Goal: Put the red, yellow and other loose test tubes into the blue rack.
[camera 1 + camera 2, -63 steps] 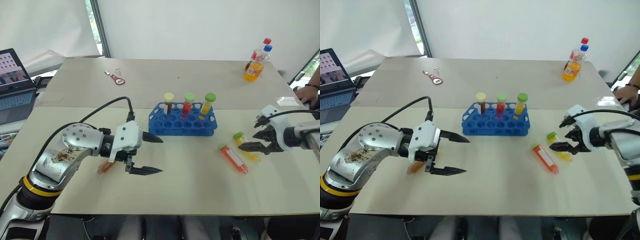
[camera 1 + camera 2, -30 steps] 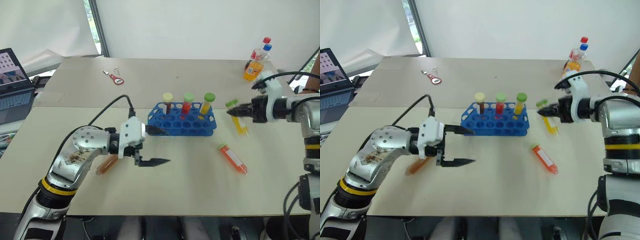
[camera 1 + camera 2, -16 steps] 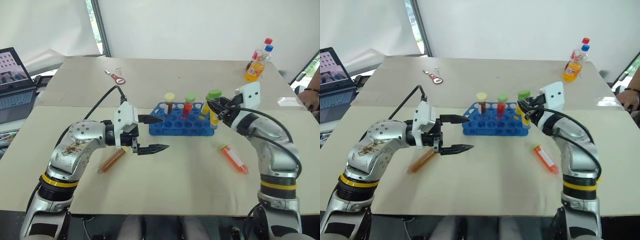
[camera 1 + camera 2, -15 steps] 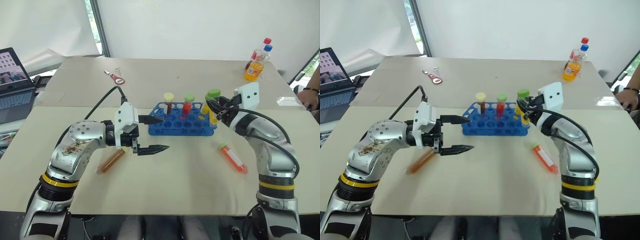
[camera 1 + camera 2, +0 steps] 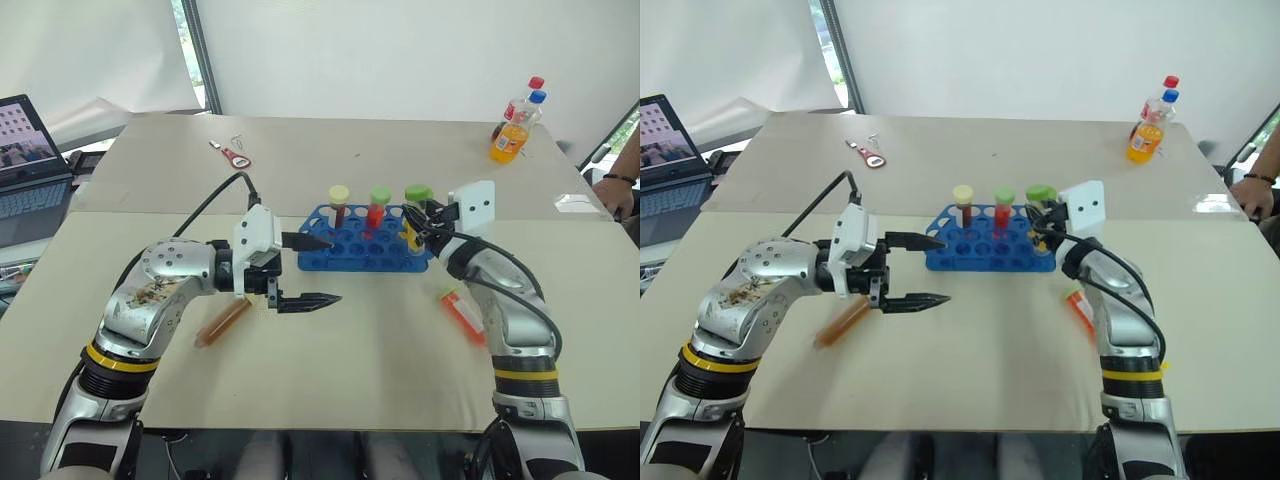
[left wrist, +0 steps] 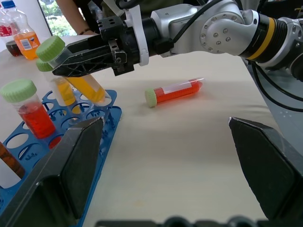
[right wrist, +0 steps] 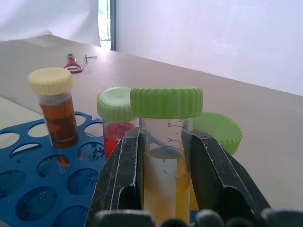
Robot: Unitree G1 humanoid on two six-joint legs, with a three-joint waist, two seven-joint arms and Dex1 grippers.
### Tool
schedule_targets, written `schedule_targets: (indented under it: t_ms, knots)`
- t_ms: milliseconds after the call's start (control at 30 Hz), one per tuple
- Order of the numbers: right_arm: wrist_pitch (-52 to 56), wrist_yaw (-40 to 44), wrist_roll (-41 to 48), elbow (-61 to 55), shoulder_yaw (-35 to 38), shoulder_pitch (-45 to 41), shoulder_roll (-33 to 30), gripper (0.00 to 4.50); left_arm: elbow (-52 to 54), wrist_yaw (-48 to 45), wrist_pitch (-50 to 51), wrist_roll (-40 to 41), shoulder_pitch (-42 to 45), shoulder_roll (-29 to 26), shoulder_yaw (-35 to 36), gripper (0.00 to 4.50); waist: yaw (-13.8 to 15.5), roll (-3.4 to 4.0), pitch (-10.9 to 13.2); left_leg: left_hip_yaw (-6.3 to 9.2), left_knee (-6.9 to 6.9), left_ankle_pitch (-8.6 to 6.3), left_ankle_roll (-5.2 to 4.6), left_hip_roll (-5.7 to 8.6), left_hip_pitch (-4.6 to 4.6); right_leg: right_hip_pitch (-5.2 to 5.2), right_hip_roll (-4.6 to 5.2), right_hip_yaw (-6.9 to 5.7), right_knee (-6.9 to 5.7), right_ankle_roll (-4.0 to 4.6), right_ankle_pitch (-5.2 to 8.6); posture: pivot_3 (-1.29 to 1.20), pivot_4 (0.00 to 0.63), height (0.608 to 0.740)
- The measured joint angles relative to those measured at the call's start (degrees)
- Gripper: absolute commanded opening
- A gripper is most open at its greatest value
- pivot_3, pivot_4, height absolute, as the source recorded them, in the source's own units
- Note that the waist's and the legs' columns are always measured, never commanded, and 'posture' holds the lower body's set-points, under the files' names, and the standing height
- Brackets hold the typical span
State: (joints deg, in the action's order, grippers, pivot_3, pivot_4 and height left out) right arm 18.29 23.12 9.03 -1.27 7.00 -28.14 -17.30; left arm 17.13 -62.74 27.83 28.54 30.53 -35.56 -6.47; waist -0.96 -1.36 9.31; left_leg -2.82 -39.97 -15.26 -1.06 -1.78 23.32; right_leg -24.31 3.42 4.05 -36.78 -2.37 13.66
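The blue rack stands mid-table holding a brown tube with a yellow cap, a red tube with a green cap and a yellow tube with a green cap. My right gripper is shut on another yellow tube with a green cap, held nearly upright over the rack's right end. An orange-red tube lies on the table right of the rack. An amber tube lies beside my left arm. My left gripper hangs open and empty just left of the rack.
Two drink bottles stand at the far right corner. A red-handled tool lies at the back left, and a laptop sits past the left edge. A person's arm shows at the right edge.
My right gripper lifted the yellow tube off the table, carried it left to the rack's right end and turned it upright. The left gripper stayed open near the rack.
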Motion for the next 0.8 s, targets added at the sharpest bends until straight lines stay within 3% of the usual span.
schedule_targets:
  t_ms: [467,800]
  knots:
    - [-13.37,-13.82,-5.08,0.54,-0.84,5.54,8.8,1.0,0.43,5.35,2.79,0.09,0.33,4.19,-1.3,4.5,-0.05,0.01,-0.01,0.08,-0.01,0.02,0.04,0.0,-0.08,0.05,0.0,0.02,-0.05,0.0,0.0,0.0,0.15,0.74]
    - [-16.13,-17.19,-5.59,2.78,-1.03,6.28,11.02,1.0,1.43,9.31,3.73,-0.03,-0.11,6.12,-2.23,4.5,-0.27,0.01,-0.01,0.39,0.01,0.02,0.04,0.0,-0.12,0.05,0.0,0.05,-0.07,0.01,0.0,0.0,0.15,0.74]
